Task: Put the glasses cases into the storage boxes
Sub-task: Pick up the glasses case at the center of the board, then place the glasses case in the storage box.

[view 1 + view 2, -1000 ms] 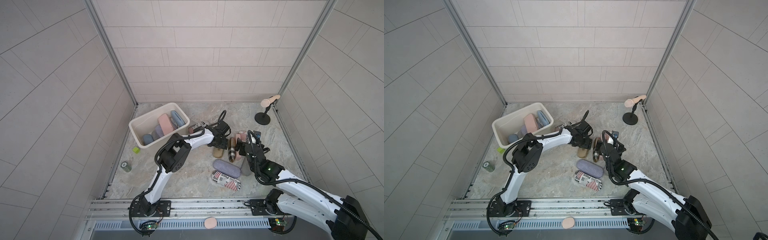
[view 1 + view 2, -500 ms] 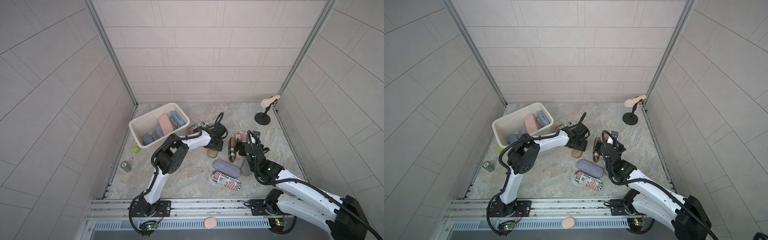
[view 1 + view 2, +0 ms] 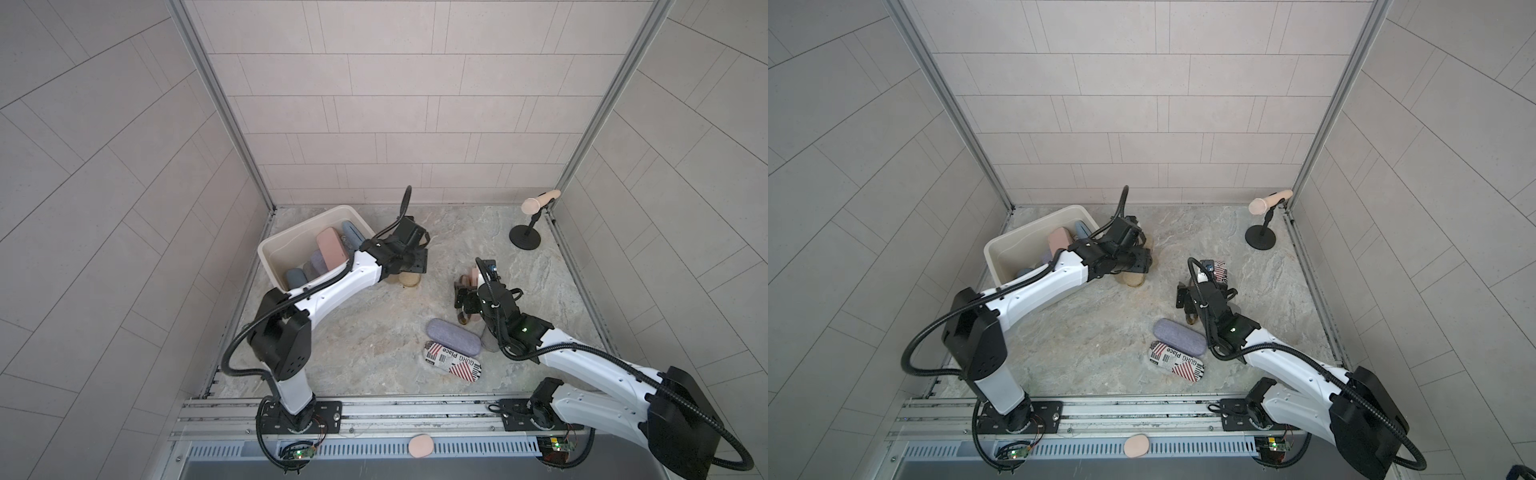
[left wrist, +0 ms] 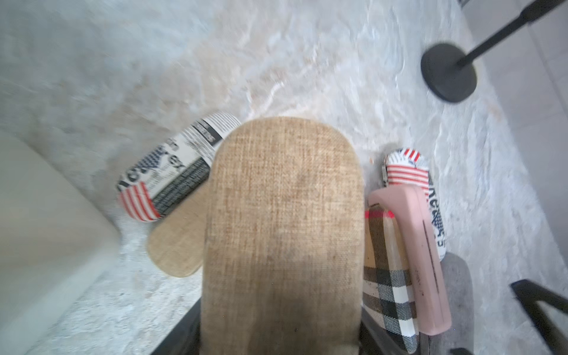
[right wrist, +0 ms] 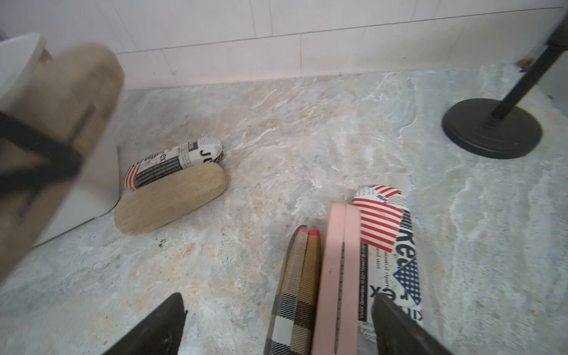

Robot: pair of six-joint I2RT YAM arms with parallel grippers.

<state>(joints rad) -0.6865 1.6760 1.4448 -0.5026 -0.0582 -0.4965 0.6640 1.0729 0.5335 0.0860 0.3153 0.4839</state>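
The storage box [image 3: 286, 249] holds several glasses cases [image 3: 330, 249] already. The left gripper [image 3: 409, 266] is the nearer one. It hangs just outside the box's end wall, jaws closed onto a tan case [image 4: 282, 233] whose long axis runs straight out from the jaws, so the box lies beside it, over the rim. Well apart from the box, the right gripper [image 5: 278, 307] stands wide open and empty. It straddles the plaid case [image 5: 295, 289] and the pink case [image 5: 338, 270], both lying lengthwise along its reach.
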